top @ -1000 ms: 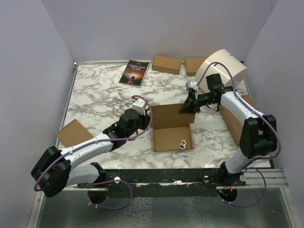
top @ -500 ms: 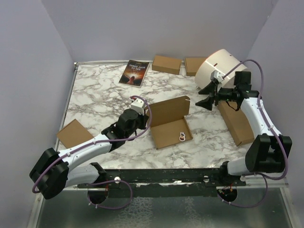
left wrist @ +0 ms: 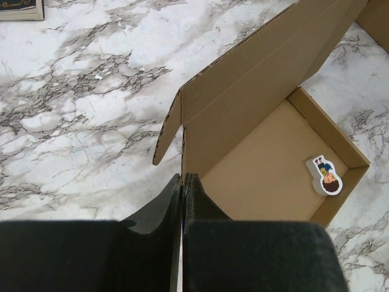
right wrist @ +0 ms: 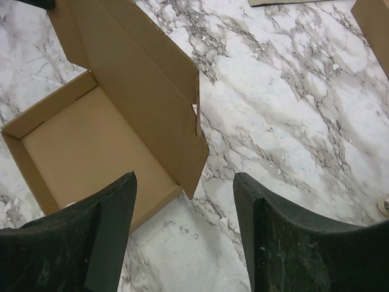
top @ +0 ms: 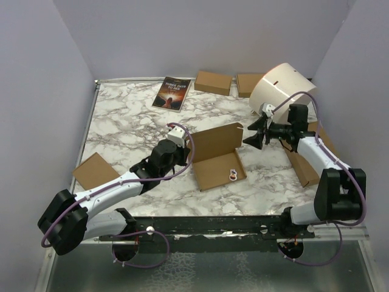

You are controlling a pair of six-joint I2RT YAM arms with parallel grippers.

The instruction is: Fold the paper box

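Your left claw [left wrist: 183, 184] is pressed together right at the left wall of the paper box [top: 217, 172]. The wrist view is too tight to tell whether a sliver of cardboard is nipped between the fingers. Your right claw [top: 251, 138] is spread wide and holds nothing, hovering just off the right end of the box's raised lid.

The paper box sits near the middle of the bench [top: 121, 121], between the two arms. Its tray looks formed, with shallow walls standing along the front and sides. The lid [top: 214, 141] leans back from the rear edge, open, with a small side flap hanging at each end. A small white item with a printed figure [left wrist: 324, 176] lies inside the tray, by the right wall.

By my reading, the fold is well underway but not complete: the lid has yet to come down and its flaps have yet to be tucked in.

Farther out, other brown boxes [top: 213, 82] and a book [top: 172, 93] lie along the far edge. One more box [top: 95, 170] lies at the left, and a white drum [top: 282, 91] stands at the far right.
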